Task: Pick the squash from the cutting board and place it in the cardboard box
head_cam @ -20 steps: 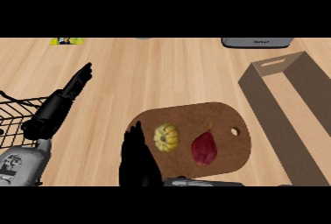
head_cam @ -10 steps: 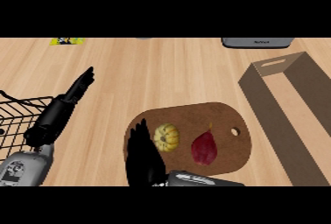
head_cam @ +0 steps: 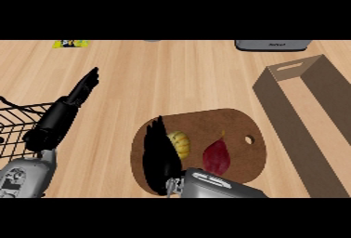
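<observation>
Head view: the squash (head_cam: 179, 142), yellow and ribbed, is seen lying on the left half of the cutting board (head_cam: 237, 125), partly hidden by the right robot hand (head_cam: 161, 153). That robot hand is set just left of the squash, touching or nearly touching it, fingers extended along its side rather than closed round it; nothing is grasped yet. A dark red pointed vegetable (head_cam: 217, 156) lies just right of the squash on the same board. The cardboard box (head_cam: 296, 116) stands open to the right, near the board's edge. The left robot hand (head_cam: 83, 88) is held released, fingers straight, over bare worktop (head_cam: 171, 79) at left, beside a black wire basket (head_cam: 17, 128).

Risks, as judged: the squash is round and could be rolled rightward against the red vegetable if the fingers are closed from one side only. The red vegetable could be caught in the grasp by mistake. The board could be shifted by a sideways push. On transfer, the near wall of the box could be clipped if the squash is carried too low.
</observation>
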Controlling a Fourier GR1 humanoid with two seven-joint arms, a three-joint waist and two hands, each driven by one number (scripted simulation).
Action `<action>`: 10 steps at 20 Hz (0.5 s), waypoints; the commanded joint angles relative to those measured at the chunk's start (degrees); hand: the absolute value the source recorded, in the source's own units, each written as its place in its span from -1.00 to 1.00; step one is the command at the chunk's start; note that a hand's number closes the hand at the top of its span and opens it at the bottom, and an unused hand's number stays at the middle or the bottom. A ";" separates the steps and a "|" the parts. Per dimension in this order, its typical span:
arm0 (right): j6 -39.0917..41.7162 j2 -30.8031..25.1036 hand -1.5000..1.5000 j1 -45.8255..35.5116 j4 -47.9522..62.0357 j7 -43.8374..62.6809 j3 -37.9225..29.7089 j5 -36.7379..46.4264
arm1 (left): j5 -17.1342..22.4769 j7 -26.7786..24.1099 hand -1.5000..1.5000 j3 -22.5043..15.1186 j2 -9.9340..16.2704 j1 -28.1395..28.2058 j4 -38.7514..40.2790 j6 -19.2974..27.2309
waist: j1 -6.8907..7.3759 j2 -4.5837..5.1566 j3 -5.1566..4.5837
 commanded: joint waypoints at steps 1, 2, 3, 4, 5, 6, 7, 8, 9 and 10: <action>-0.65 0.19 -1.00 2.21 0.31 -2.41 -1.39 3.90 | -1.76 -0.65 0.00 0.82 -1.63 -0.96 1.75 -0.36 | -0.16 -0.01 0.00; -4.95 -4.19 -1.00 1.10 1.62 -5.32 -4.02 2.43 | -0.07 1.56 0.00 1.20 0.50 2.46 -4.10 -1.73 | 0.20 -0.05 0.01; -4.92 -0.01 -1.00 3.15 4.17 -4.11 -1.89 5.02 | -0.75 2.26 0.00 1.03 -1.06 1.02 -2.93 -1.51 | 0.07 -0.01 0.00; -4.66 -0.61 -1.00 3.44 5.19 -5.43 -2.10 4.81 | 0.05 0.39 0.00 2.43 0.18 2.34 -2.66 -2.73 | 0.12 -0.01 0.00; -5.23 -1.90 -1.00 3.00 4.58 -7.40 -3.42 5.02 | -0.66 0.33 0.00 2.24 -1.54 -1.54 1.49 -2.23 | -0.17 0.04 0.00; -1.61 -1.83 -1.00 3.59 1.09 -7.92 -3.18 4.98 | -2.20 -1.96 0.00 1.39 -0.90 4.49 -2.37 -2.08 | 0.02 -0.06 -0.01; -3.59 1.78 1.00 0.01 7.08 -9.66 -3.47 5.96 | -2.43 2.93 0.00 0.65 -2.76 -0.88 -1.39 -1.00 | 0.07 0.03 0.00; -6.71 1.69 1.00 2.65 7.41 -10.07 -0.27 6.55 | -2.22 -1.77 0.00 2.11 -2.14 -1.96 3.56 -1.92 | -0.09 0.12 -0.01; -7.66 -2.76 1.00 2.24 5.41 -14.09 -0.93 5.60 | -2.66 3.88 0.00 0.31 -2.99 1.28 -5.70 -0.10 | 0.29 -0.06 0.02; -10.69 -0.62 1.00 1.62 7.53 -14.56 -0.62 7.01 | -2.31 1.75 0.00 1.56 -2.58 -0.94 -0.62 -1.51 | 0.11 0.07 0.00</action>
